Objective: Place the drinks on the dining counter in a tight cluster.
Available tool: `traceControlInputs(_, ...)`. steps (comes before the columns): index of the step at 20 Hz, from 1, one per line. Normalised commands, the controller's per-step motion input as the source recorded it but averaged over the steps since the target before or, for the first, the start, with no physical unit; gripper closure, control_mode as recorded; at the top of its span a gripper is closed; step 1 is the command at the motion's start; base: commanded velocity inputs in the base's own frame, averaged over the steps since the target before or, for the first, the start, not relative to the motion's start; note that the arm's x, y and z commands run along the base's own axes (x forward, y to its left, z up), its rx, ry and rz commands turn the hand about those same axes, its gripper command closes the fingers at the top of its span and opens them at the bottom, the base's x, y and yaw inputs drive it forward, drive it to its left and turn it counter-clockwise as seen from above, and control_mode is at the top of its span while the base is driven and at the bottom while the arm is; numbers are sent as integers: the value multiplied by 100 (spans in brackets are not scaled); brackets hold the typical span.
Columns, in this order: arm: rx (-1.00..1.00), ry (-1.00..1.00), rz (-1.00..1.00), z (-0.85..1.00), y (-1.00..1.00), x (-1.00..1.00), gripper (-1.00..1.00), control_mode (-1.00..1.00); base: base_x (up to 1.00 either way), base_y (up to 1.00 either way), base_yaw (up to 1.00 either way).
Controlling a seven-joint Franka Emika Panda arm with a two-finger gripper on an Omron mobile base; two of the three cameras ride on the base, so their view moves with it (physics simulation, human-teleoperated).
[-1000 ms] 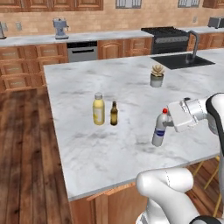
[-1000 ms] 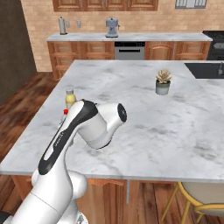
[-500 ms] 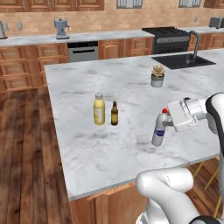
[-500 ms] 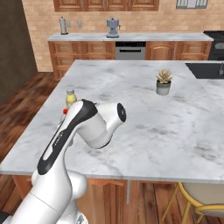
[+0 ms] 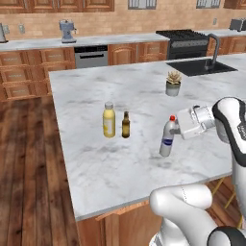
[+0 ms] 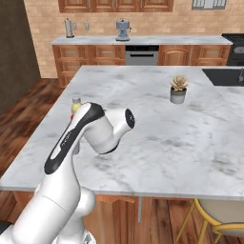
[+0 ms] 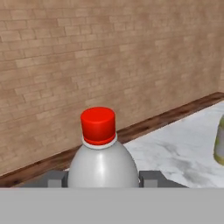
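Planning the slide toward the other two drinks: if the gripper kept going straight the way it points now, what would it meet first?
The white bottle it is already shut on. Beyond it the way looks free; the yellow bottle seems off that line, though depth is unclear.

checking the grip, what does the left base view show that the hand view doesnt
Left base view alone: the brown bottle, the potted plant, the sink, and the white bottle's blue label, its base on the counter apart from the other two. Hand view alone: the fingers pressed on both sides of that bottle below its red cap. Both: the hand shut on the white bottle, the yellow bottle.
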Motion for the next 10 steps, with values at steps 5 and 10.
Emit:
traceControlInputs(5, 0, 21, 19, 8, -3, 96, 100, -100, 0, 0, 0)
traceControlInputs(10, -1, 5, 10, 0, -10, 64, 100, -100, 0, 0, 0)
